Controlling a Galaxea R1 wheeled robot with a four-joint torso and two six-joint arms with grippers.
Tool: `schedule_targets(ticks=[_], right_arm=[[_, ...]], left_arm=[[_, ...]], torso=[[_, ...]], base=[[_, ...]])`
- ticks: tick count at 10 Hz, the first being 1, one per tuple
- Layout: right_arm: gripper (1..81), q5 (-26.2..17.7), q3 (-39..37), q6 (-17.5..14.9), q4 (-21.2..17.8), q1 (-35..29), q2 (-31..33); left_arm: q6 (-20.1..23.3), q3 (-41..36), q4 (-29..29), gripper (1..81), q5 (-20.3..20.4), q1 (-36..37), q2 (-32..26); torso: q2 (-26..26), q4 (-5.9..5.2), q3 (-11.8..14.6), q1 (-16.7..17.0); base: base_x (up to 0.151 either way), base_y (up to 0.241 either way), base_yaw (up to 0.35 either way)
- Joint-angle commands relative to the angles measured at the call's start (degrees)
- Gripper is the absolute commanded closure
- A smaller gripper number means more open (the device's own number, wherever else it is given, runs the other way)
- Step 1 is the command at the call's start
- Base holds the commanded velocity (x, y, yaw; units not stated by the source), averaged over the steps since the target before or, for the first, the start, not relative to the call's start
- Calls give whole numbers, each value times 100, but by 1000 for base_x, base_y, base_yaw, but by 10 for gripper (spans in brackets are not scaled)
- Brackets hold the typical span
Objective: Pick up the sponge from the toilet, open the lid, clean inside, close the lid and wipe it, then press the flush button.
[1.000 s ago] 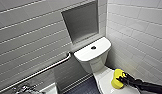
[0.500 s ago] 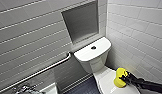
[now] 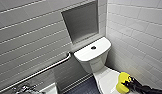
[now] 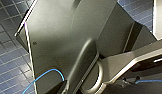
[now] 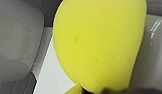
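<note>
A: Looking for the sponge (image 3: 122,82), any sign?
B: Lower right of the frame, bright yellow, clenched in the fingers of the right gripper (image 3: 127,83), just over the right edge of the lid (image 3: 105,80)
A: And seen from the right wrist?
B: Big yellow block up close, white lid behind it
A: Rest of the toilet (image 3: 93,62)?
B: Centre of the frame, lid lying down, round flush button (image 3: 93,47) on the tank top; grab bar (image 3: 47,68) slanting toward the lower left, recessed niche (image 3: 82,22) in the wall above
</note>
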State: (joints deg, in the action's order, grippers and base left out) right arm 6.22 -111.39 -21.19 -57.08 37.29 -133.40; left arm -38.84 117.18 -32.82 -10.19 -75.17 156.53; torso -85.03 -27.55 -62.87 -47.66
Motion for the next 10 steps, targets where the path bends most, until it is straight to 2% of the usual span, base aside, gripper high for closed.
schedule_targets(ticks=[1,4,7,10], right_arm=[[811,740,1716,9,-137,239,1215],[811,1198,2087,18,-146,705,1559],[811,1365,2342,36,-128,1162,1876],[811,2173,3080,36,-23,1917,2157]], left_arm=[[34,-54,-14,10,-352,76,-165],[34,-54,-23,10,-352,85,-156],[34,-54,-23,10,-352,85,-156],[43,-54,-31,10,-352,85,-130]], torso=[[0,0,0,0],[-2,0,0,0],[-2,0,0,0],[-2,0,0,0]], base=[[0,0,0],[0,0,0],[0,0,0],[0,0,0]])
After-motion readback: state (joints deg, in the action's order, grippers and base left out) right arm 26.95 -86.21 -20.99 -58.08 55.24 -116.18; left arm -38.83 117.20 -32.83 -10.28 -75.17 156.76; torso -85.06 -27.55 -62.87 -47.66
